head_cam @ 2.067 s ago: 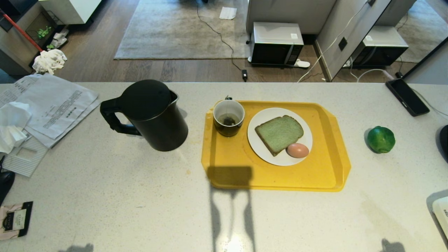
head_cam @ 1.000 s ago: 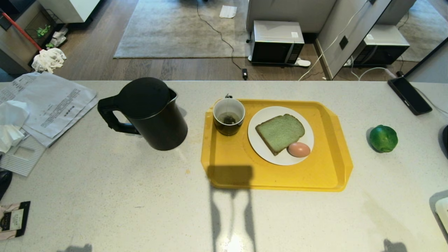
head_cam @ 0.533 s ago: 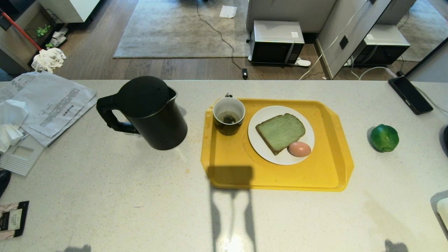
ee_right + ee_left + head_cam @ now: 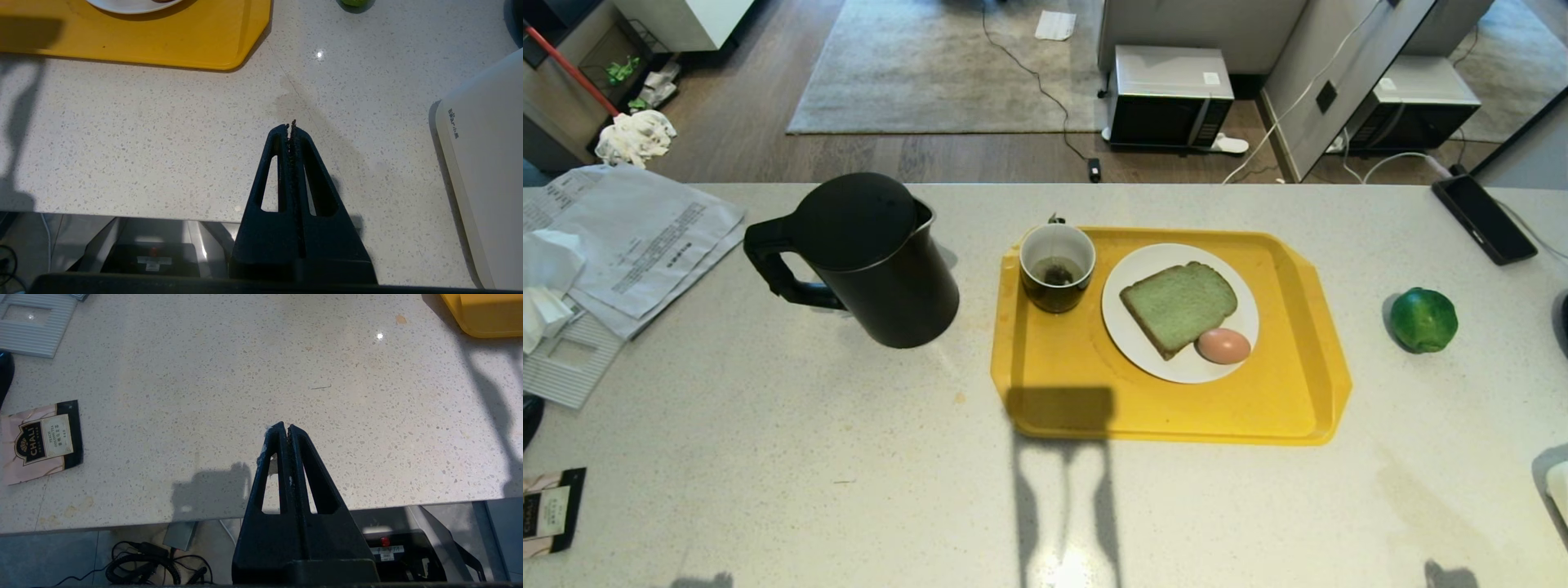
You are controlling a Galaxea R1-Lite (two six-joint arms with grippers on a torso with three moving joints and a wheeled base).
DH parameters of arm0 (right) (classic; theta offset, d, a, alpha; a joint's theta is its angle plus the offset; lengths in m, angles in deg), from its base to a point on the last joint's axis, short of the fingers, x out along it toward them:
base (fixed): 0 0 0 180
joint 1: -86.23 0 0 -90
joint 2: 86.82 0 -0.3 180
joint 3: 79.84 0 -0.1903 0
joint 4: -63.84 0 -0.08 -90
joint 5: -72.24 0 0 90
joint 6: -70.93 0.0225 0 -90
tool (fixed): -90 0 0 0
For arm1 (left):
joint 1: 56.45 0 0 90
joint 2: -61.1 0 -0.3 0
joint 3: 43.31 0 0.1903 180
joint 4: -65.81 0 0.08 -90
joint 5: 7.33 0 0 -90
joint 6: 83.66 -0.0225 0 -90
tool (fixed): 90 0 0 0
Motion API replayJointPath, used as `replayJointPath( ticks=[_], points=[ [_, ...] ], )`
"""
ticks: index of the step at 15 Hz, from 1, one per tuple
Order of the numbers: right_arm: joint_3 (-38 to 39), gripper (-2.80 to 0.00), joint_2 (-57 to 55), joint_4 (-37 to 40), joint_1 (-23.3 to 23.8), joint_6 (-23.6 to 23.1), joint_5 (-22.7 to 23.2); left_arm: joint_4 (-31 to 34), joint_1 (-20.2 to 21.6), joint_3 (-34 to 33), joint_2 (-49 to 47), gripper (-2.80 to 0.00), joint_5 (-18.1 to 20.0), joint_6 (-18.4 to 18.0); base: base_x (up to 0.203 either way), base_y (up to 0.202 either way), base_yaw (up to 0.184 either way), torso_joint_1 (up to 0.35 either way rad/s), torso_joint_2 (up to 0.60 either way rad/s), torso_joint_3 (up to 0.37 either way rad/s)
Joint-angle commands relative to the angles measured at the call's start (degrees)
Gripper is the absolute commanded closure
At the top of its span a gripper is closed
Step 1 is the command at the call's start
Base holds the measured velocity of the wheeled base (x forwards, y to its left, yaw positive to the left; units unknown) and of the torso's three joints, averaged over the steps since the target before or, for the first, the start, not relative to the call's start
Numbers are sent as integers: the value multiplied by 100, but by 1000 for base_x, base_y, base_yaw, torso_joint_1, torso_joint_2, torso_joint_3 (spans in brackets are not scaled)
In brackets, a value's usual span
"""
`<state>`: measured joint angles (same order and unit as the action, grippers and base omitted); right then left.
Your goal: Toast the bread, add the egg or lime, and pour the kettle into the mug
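On a white plate [image 4: 1143,351] on the yellow tray [image 4: 1078,384] lies the pale green bread [image 4: 1178,306], with the pinkish egg [image 4: 1223,345] touching its near corner. The black mug [image 4: 1057,268] with a white inside stands on the tray's far left corner, a dark lump at its bottom. Left of the tray stands the tall black kettle [image 4: 874,260], lid on, handle pointing left. The lime [image 4: 1423,319] rests on the counter right of the tray. Neither arm shows in the head view. My left gripper [image 4: 285,428] and right gripper [image 4: 290,126] hang shut and empty over the counter's near edge.
Papers and tissue [image 4: 613,237] lie at the counter's left, with a tea sachet [image 4: 41,441] near the front left. A black phone [image 4: 1484,219] lies far right and a white appliance [image 4: 486,171] at the near right. On the floor beyond stands a microwave [image 4: 1170,98].
The whole head view has shifted slightly: the counter and its things now sit a little higher and spread wider in the picture. The things keep their places on the counter. Both grippers stay shut.
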<state>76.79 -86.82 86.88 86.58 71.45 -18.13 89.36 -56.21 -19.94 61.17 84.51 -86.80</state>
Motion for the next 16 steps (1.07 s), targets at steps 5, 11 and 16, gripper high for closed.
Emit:
replayJointPath(
  ticks=[5, 11, 16],
  points=[
    [9, 0, -9, -2, 0, 0, 2, -1, 2, 0, 1, 0, 0, -2, 0, 0, 0, -60, 119, 58],
    [9, 0, -9, -2, 0, 0, 2, -1, 2, 0, 1, 0, 0, -2, 0, 0, 0, -55, 117, 65],
    [9, 0, -9, -2, 0, 0, 2, -1, 2, 0, 1, 0, 0, -2, 0, 0, 0, -57, 115, 58]
  ],
)
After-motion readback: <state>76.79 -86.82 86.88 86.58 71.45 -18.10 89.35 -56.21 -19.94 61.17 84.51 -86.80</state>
